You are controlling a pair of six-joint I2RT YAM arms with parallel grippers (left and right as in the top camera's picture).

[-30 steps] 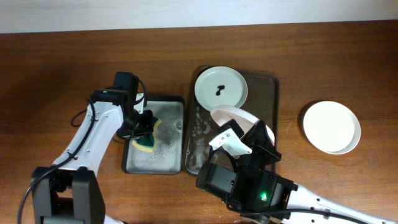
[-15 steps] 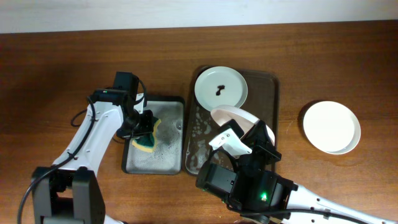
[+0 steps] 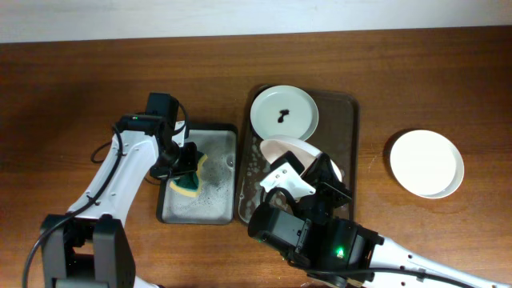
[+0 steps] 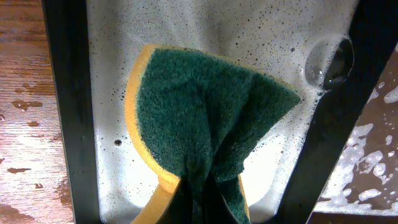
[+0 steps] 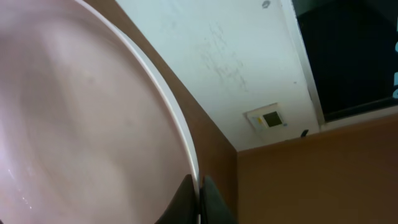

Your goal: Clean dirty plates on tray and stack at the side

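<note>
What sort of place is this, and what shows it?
Probably a robot test bench set up for dishwashing: a wooden table, a sponge in a soapy grey tray, a smeared plate on a brown tray.

A large dark brown tray (image 3: 350,128) with rounded corners and a raised rim has soap foam speckling its left side. A pale green plate (image 3: 284,112) lies flat at its far end, with a small dark smear at its centre. A pale pink plate (image 3: 290,150) tilts over the tray's middle, its rim pinched by the right gripper (image 5: 199,198). A white plate (image 3: 426,163) lies flat, well apart to the tray's right.
</note>
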